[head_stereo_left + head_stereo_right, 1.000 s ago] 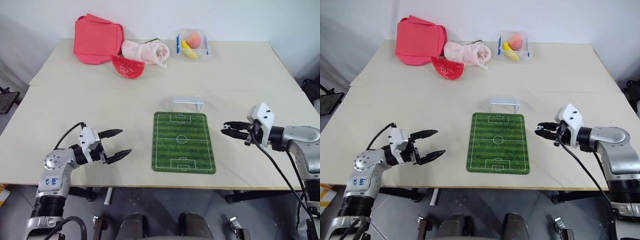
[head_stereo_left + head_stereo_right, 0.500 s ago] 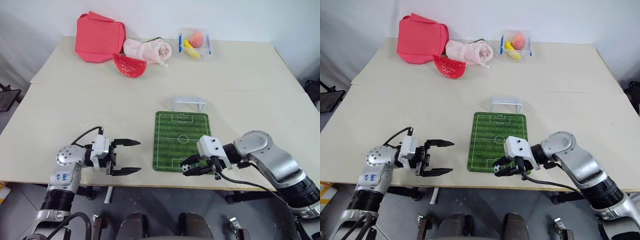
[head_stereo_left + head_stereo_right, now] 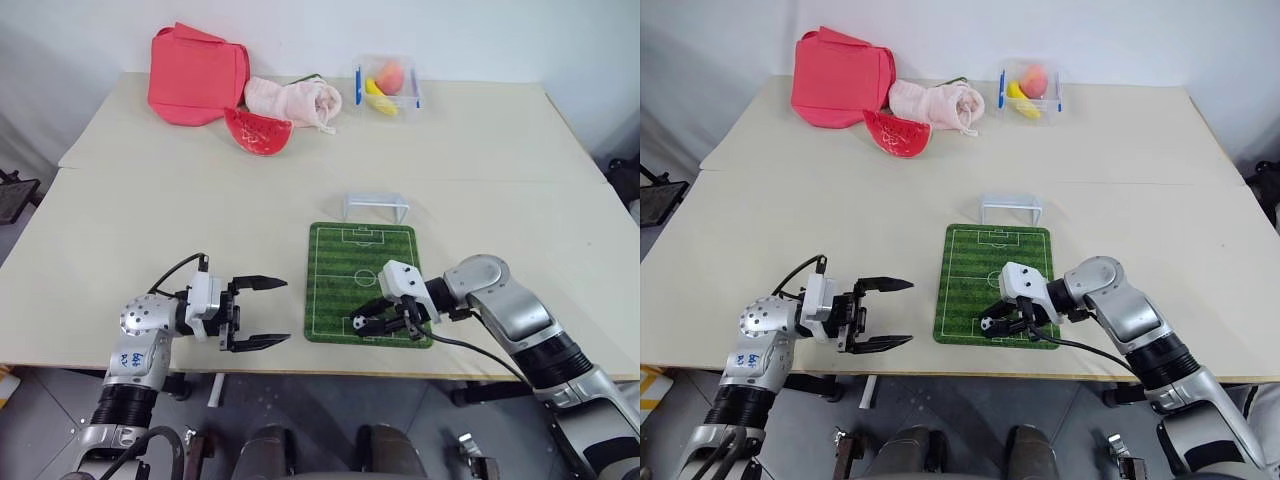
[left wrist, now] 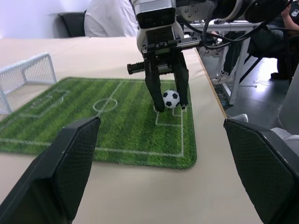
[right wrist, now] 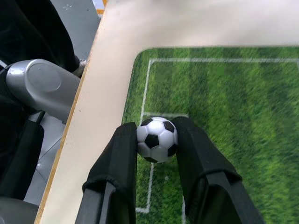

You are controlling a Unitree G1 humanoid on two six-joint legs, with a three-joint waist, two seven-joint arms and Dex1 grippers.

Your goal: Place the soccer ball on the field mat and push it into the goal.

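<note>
The soccer ball (image 5: 157, 138) is a tiny white ball with black patches, pinched between the two black fingers of my right gripper (image 3: 360, 323). It sits low over the near penalty area of the field mat (image 3: 360, 265), a green striped mat with white lines. I cannot tell whether the ball touches the mat. The goal (image 3: 374, 207), a small white-grey frame, stands at the mat's far end. My left gripper (image 3: 285, 311) is open and empty. It hovers left of the mat's near corner, pointing toward the ball (image 4: 171, 99).
At the back of the table lie a red bag (image 3: 195, 75), a pink cloth (image 3: 290, 100), a red watermelon-slice piece (image 3: 257, 132) and a clear box of fruit (image 3: 388, 82). The table's front edge (image 3: 330, 358) runs just in front of the mat's near end.
My right gripper swung left and down from the table's right side to the mat's near end, carrying the ball. The left gripper turned and shifted right toward the mat, still open.
</note>
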